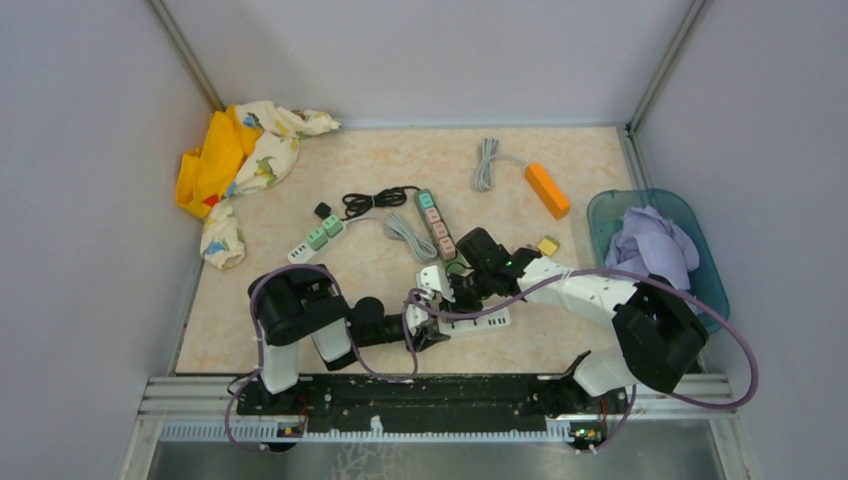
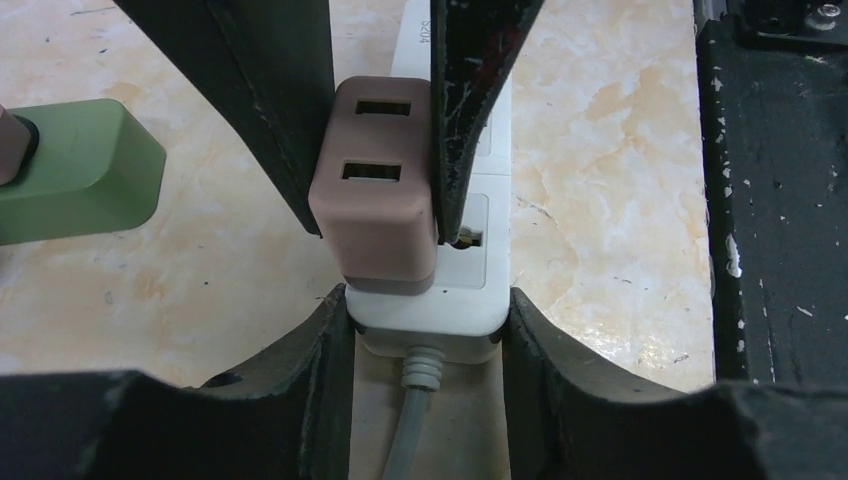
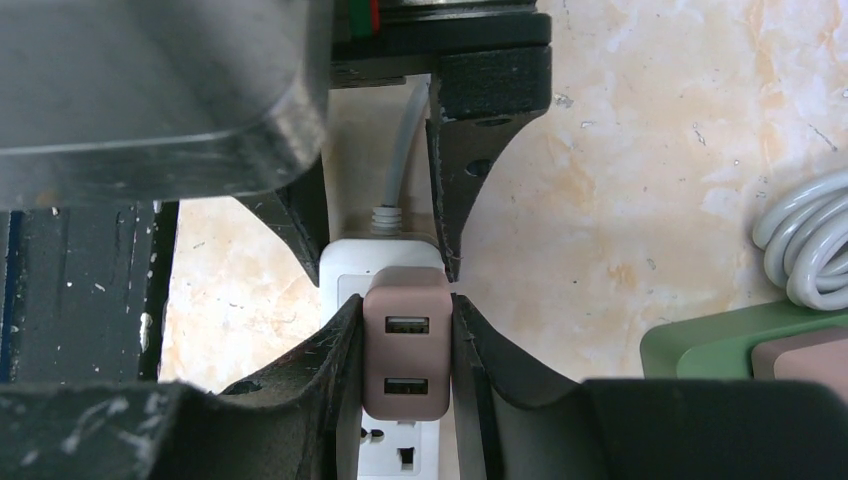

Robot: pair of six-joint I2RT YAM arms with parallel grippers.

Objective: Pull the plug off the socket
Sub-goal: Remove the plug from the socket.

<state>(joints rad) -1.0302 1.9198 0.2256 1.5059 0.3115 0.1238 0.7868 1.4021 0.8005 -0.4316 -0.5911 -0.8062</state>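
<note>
Between the jaws of the right gripper [image 3: 405, 305] sits the brown plug [image 3: 405, 350], clamped on both sides and seated in the white strip [image 2: 482, 262]. The left gripper [image 2: 428, 305] flanks the strip's cord end, seemingly touching both sides. If that hold is loose, the strip may lift along with the plug. A tilted pull could jam the plug or slide the right jaws off its smooth sides.

Mauve 2-port USB plug [image 2: 375, 190] upright, seated in white pwr strip [image 2: 482, 272], cord-end socket.
</note>
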